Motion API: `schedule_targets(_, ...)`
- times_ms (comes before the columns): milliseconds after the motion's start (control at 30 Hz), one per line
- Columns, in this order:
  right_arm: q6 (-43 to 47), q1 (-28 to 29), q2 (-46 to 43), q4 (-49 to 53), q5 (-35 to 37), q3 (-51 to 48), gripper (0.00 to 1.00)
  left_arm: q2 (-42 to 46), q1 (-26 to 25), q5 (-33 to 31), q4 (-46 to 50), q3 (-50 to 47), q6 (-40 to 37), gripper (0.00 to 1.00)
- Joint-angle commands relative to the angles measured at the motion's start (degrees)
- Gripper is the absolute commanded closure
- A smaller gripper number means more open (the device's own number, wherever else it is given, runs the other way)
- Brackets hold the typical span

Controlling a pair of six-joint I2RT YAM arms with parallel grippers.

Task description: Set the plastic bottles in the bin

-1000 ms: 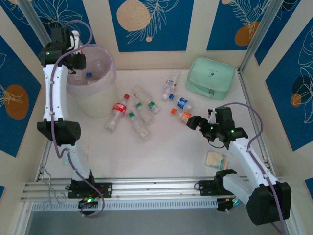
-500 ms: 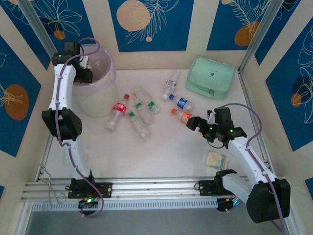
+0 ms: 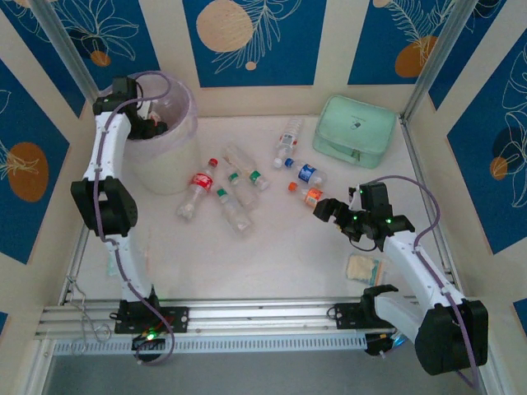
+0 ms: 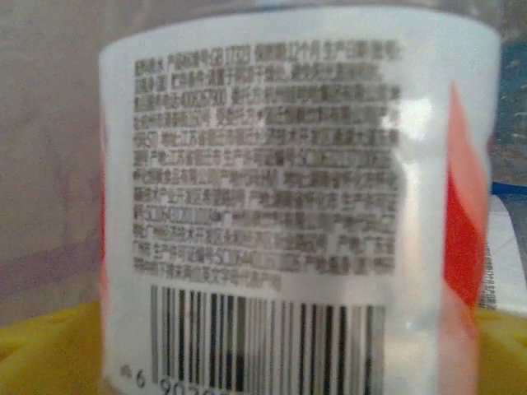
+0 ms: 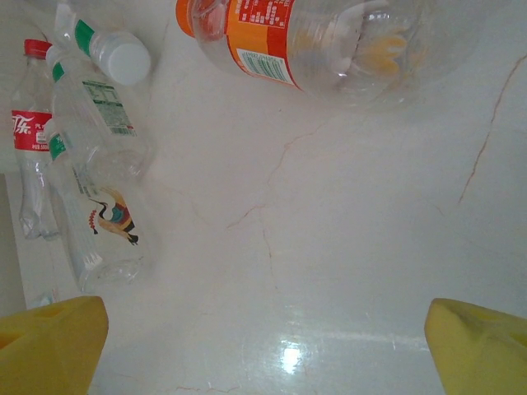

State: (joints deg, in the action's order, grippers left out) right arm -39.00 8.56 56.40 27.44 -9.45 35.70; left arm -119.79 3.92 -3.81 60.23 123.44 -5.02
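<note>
The pale table [image 3: 280, 255] is the biggest thing. At its far left corner stands the round pink bin [image 3: 169, 177]. At the far right lies a mint-green case [image 3: 356, 127], flat on the table.

The left arm reaches up, and the left gripper [image 3: 152, 125] is at the top of the bin, just inside its rim. In the left wrist view its yellow pads [image 4: 41, 346] sit on both sides of a white-label bottle [image 4: 280, 206], letting it go. The bottle has small print and a bar code.

The right gripper [image 3: 324, 207] hangs low over the table with its fingers spread wide and nothing between them. It is just beside an orange-label bottle [image 3: 309, 195] that lies on its side.

More bottles lie between the bin and the case. A red-label bottle [image 3: 196, 188] is near the bin. Some green-cap bottles [image 3: 239, 185] lie close together beside it. A blue-label bottle [image 3: 306, 172] lies near the case.

A small beige packet [image 3: 363, 268] lies by the right arm.
</note>
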Motion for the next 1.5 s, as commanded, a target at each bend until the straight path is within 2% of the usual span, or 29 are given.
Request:
schedule_targets(0, 1.0, 0.0, -0.1, 0.0, -0.2, 0.7, 0.01, -0.3, -0.7, 2.4, 1.6, -2.5, -0.8, 0.0)
schedule_targets(533, 2.0, -0.6, 0.2, 0.1, 0.9, 2.5, 0.01, 16.0, -0.9, 0.0, 4.3, 2.6, -1.7, 0.0)
schedule_targets(767, 2.3, -0.9, 1.4, -0.2, 0.2, 3.1, 0.01, 25.0, -3.6, -2.9, 5.2, 2.3, -1.2, 0.0)
schedule_targets(833, 2.8, -0.8, 1.6, -0.4, -0.3, 3.4, 0.01, 27.5, -5.8, -5.1, 5.8, 2.0, -1.5, 0.0)
schedule_targets(933, 3.4, -0.8, 1.6, -1.0, -1.2, 3.6, 0.01, 31.9, -12.2, -12.4, 6.6, 0.0, -1.0, 0.0)
schedule_targets(1033, 3.3, -0.8, 1.7, -1.3, -0.9, 3.8, 0.01, 38.0, -23.1, -24.9, 4.3, -7.0, 1.2, 0.0)
schedule_targets(1100, 2.9, -0.8, 1.8, -1.5, -0.4, 3.8, 0.01, 41.3, -29.4, -29.5, 3.6, -12.3, 4.6, 0.0)
schedule_targets(1267, 2.2, -0.8, 2.5, -2.1, -0.7, 3.8, 0.01, 46.7, -40.6, -33.7, 3.4, -25.4, 15.3, 0.0)
schedule_targets(1333, 1.8, -0.8, 2.9, -2.6, -0.7, 3.6, 0.01, 46.8, -42.9, -33.6, 3.8, -29.6, 17.7, 0.0)
schedule_targets(1467, 0.8, -0.8, 4.2, -3.9, -1.4, 3.2, 0.01, 45.5, -45.0, -28.4, 0.5, -39.5, 20.3, 0.0)
